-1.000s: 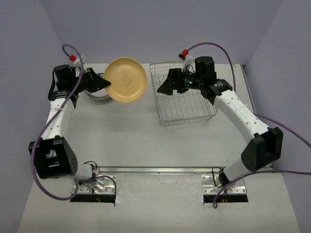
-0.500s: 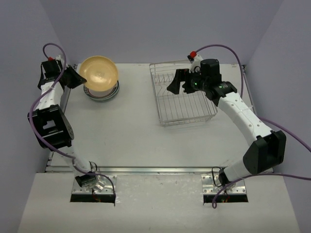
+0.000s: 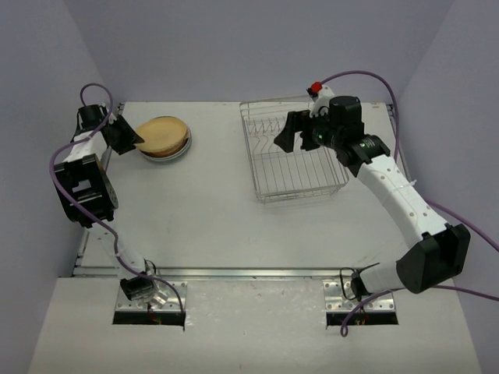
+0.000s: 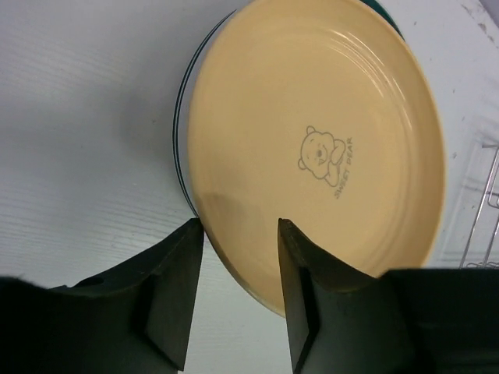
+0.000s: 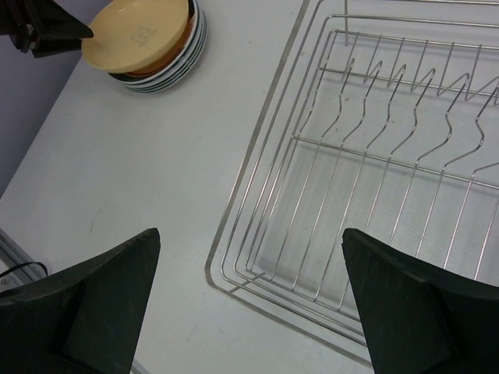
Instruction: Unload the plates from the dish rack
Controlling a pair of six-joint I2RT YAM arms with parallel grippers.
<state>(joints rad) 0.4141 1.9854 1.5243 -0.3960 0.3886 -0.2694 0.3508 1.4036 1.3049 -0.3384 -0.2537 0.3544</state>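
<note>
Lying atop the plates (image 5: 166,76) stacked on the desk (image 3: 218,222) well left of the dish rack (image 3: 299,198), the tan plate (image 4: 312,140) has its rim inside the partly spread left tool (image 4: 239,230), seemingly for letting go, while the right tool (image 5: 249,234) hangs wide open over the rack.

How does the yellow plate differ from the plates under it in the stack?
The yellow plate is tan with a small bear drawing, while the plates under it show white and dark edges. The yellow plate lies tilted on top, whereas the plates under it lie flat. The yellow plate shows its whole face, but the plates under it show only their rims. All are round and outside the dish rack.
</note>
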